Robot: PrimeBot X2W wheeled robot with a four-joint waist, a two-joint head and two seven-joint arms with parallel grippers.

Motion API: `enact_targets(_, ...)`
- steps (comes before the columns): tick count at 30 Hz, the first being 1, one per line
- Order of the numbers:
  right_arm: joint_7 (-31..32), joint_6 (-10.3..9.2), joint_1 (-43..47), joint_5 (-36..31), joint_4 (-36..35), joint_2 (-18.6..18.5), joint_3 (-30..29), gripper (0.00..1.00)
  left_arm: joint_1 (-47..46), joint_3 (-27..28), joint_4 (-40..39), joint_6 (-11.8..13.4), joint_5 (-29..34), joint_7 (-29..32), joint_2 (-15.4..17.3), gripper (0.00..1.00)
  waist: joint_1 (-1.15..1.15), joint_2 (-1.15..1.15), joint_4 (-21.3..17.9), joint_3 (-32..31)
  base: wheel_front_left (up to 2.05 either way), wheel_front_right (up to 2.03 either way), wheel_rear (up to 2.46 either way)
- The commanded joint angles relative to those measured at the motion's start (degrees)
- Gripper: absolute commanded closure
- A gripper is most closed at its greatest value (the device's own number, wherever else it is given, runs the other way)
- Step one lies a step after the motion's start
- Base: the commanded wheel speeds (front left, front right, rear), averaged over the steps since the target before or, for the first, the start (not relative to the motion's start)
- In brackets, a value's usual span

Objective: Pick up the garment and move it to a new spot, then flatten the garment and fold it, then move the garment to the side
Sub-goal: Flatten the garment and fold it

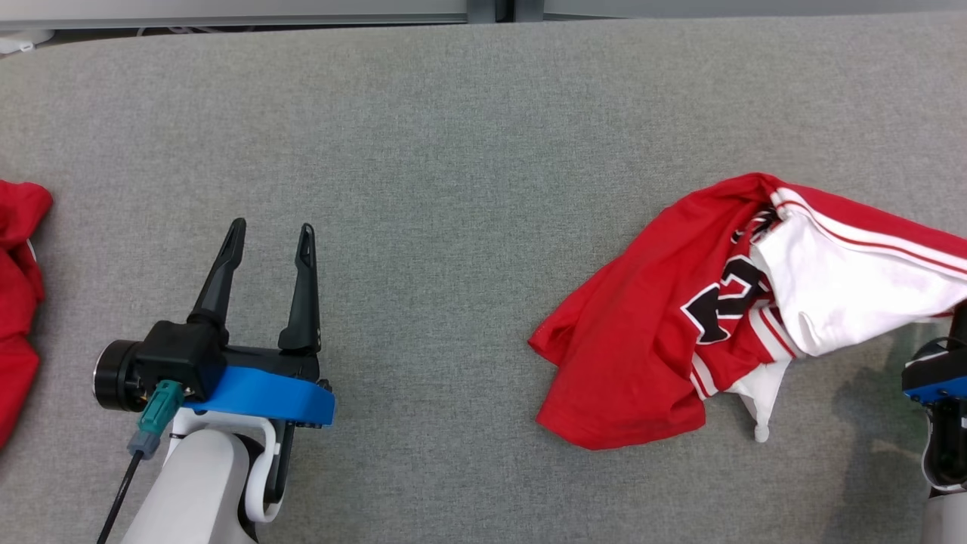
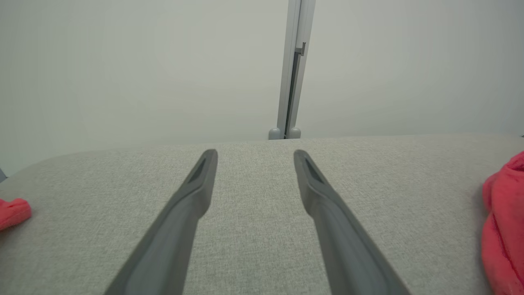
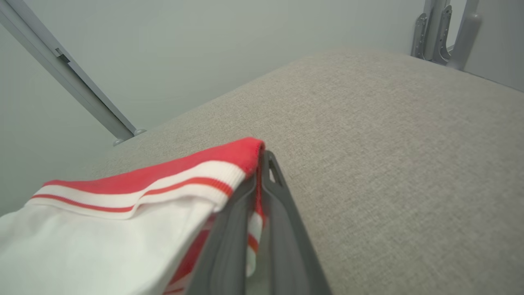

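Note:
The garment [image 1: 642, 325], a red jersey with a white striped sleeve and a black-and-white number, lies crumpled on the right of the grey table [image 1: 453, 113]. Its sleeve end is lifted toward the right edge. In the right wrist view my right gripper [image 3: 262, 164] is shut on the red-and-white striped cuff of the garment [image 3: 123, 213], a little above the table. My left gripper [image 1: 272, 227] hovers open at the lower left, far from the garment, with nothing between its fingers [image 2: 184, 213]. The garment's red edge [image 2: 503, 229] shows at the right of the left wrist view.
Another red cloth [image 1: 15, 302] lies at the table's far left edge and shows as a red lump [image 2: 14, 213] in the left wrist view. A grey wall with metal posts [image 2: 292, 73] stands behind the table. Bare grey fabric stretches between my left arm and the garment.

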Motion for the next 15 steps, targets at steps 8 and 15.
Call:
enact_targets(8,-8.0,0.02,2.7,-6.1,-2.3,-3.0,4.6,0.0,0.6,0.5,0.7,0.6,-0.3,-0.2,0.4,0.0,0.0,-0.01,0.0,-1.1,0.0,0.0,0.0)
enact_targets(15,-7.8,0.02,9.7,-12.3,-14.5,-2.2,12.3,0.0,3.2,0.9,0.9,1.3,-0.6,-0.2,0.9,0.0,0.0,-0.01,-0.3,-4.6,0.0,0.0,0.0)
